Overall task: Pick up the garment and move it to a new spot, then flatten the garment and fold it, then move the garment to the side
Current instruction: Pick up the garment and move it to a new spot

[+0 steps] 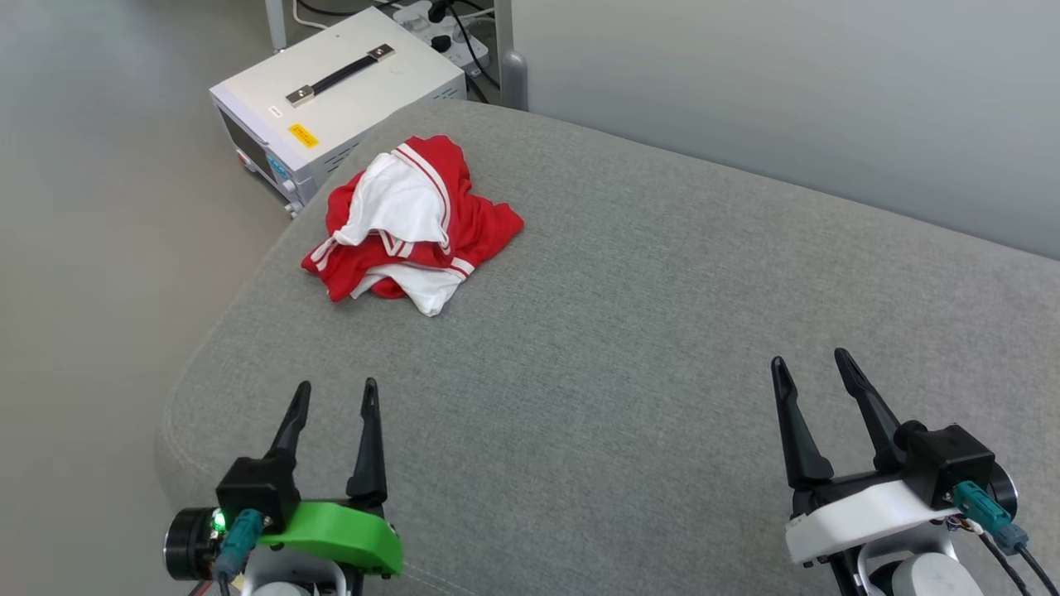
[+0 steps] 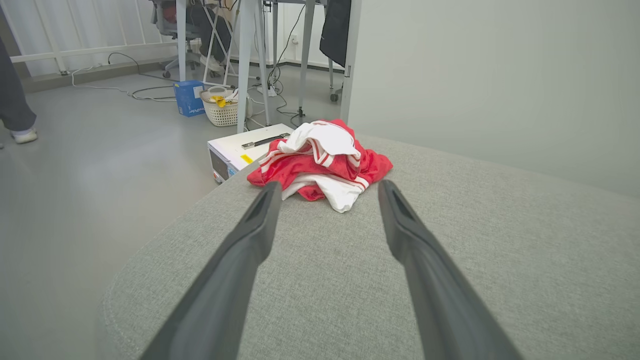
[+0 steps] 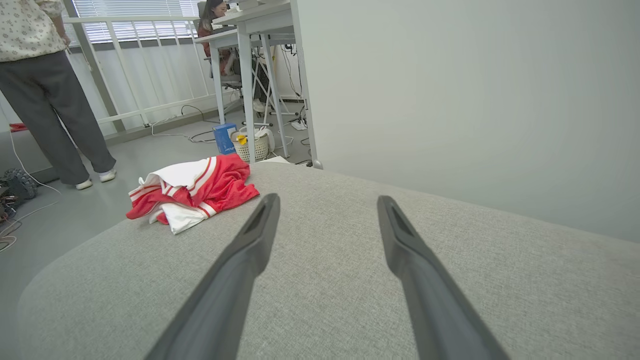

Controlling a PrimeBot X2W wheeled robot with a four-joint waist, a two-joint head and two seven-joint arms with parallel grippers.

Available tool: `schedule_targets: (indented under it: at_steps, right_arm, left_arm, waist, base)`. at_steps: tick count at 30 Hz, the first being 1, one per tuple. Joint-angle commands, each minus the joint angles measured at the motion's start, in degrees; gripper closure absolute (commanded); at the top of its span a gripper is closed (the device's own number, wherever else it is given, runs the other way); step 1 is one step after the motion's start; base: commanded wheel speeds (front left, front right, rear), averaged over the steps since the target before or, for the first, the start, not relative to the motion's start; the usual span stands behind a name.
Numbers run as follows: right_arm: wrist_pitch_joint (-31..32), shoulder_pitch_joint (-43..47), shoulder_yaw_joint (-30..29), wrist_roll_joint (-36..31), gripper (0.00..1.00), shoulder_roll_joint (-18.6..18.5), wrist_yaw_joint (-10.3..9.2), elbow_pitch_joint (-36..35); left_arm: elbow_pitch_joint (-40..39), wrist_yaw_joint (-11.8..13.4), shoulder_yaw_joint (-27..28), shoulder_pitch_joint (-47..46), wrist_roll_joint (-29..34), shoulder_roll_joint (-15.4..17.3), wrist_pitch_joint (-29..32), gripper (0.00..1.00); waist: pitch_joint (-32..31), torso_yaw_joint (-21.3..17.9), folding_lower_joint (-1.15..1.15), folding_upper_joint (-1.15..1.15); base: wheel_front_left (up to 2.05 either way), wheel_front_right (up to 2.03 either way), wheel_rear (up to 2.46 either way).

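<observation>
Left end effector (image 1: 337, 384) and right end effector (image 1: 809, 357) gape empty; crumpled garment (image 1: 414, 223) on woven cushion (image 1: 621, 331).

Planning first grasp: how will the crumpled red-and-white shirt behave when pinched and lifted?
Probably floppy: the garment lies in a loose heap of folds, so a pinch likely lifts one layer while the rest drapes. Looks thin, so likely light. Pushed, it would probably bunch rather than slide on the woven grey cushion.

At eleven o'clock the garment (image 1: 468, 223) is soft matt jersey cloth; the cushion (image 1: 629, 331) beneath is rough woven fabric; my fingers (image 2: 240, 260) are smooth matt plastic.
</observation>
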Motion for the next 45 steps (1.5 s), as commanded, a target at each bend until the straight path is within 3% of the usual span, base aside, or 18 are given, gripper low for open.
schedule_targets:
  at_steps: [1,7,10,14,20,28,34,39,40,41,42,43,45]
  right_arm:
    - [-0.3,-0.7,-0.2,-0.3,0.0,-0.1,-0.05,-0.2]
    - [-0.3,-2.5,-0.3,-2.0,0.0,-0.1,-0.05,-0.9]
    - [-0.3,-3.9,-0.1,-2.9,0.0,-0.1,-0.05,-1.3]
    - [-0.3,-5.7,0.0,-3.8,0.0,-0.1,-0.05,-1.8]
    - [-0.3,-8.0,-0.4,-3.6,0.0,-0.1,-0.05,-2.8]
    - [-0.3,-9.4,0.6,-2.9,0.0,-0.1,-0.05,-2.7]
    - [-0.3,-10.4,1.3,-2.0,0.0,-0.1,-0.05,-3.0]
    - [-0.3,-11.1,1.5,-1.4,0.0,-0.1,-0.05,-2.5]
    - [-0.3,-11.3,1.6,-1.4,0.0,-0.1,-0.05,-2.4]
    - [-0.3,-11.4,1.6,-1.5,0.0,-0.1,-0.05,-2.3]
    - [-0.3,-11.5,1.7,-1.5,0.0,-0.1,-0.05,-2.1]
    - [-0.3,-11.6,1.8,-1.5,0.0,-0.1,-0.05,-2.1]
    - [-0.3,-11.6,2.0,-1.6,0.0,-0.1,-0.05,-1.8]
  left_arm:
    - [-0.1,-0.5,0.5,-0.8,-0.6,-0.2,-0.3,0.0]
    - [2.6,-3.5,2.2,-5.9,-2.0,-0.1,-0.3,0.0]
    - [4.4,-4.8,4.2,-11.1,-5.8,0.4,-0.3,0.0]
    - [9.1,-5.6,3.1,-19.9,-9.7,6.3,2.0,0.0]
    - [13.9,-5.7,-0.8,-33.3,-23.1,16.9,19.8,0.0]
    - [18.3,-5.7,-5.6,-42.8,-34.8,29.4,43.8,0.0]
    - [21.9,-5.3,-7.0,-45.3,-35.4,34.3,50.6,0.0]
    - [24.5,-4.7,-8.3,-45.9,-34.1,35.5,52.5,0.0]
    - [25.1,-4.6,-8.5,-45.9,-33.8,35.7,52.4,0.05]
    - [25.6,-4.5,-8.6,-45.9,-33.5,35.8,52.2,0.53]
    - [26.3,-4.5,-8.8,-45.8,-33.2,35.9,51.7,0.8]
    - [26.7,-4.5,-8.9,-45.8,-33.1,35.8,51.2,1.0]
    - [28.0,-4.6,-8.6,-45.7,-33.5,35.2,49.6,1.0]
  waist:
    - [1.3,-1.2,0.0,0.61]
    - [6.3,-4.6,0.0,0.61]
    - [9.7,-6.7,0.0,0.61]
    - [14.2,-9.8,0.0,0.61]
    - [20.1,-14.6,0.0,0.61]
    - [24.7,-19.3,0.0,0.61]
    - [26.9,-21.4,0.0,0.61]
    - [28.0,-22.1,0.0,0.61]
    - [28.2,-22.1,0.0,0.61]
    - [28.3,-22.2,0.0,0.61]
    - [28.3,-22.2,0.0,0.61]
    - [28.3,-22.2,0.0,0.61]
    - [27.7,-22.0,0.0,0.61]
  base:
    - [0.0,0.0,0.0]
    - [0.0,0.0,0.0]
    - [0.0,0.0,0.0]
    - [0.0,0.0,0.0]
    - [0.0,0.0,0.0]
    - [0.0,0.0,0.0]
    - [0.0,0.0,0.0]
    - [0.0,0.0,0.0]
    - [0.0,0.0,0.0]
    - [0.0,0.0,0.0]
    - [0.0,0.0,0.0]
    - [0.0,0.0,0.0]
    - [0.0,0.0,0.0]
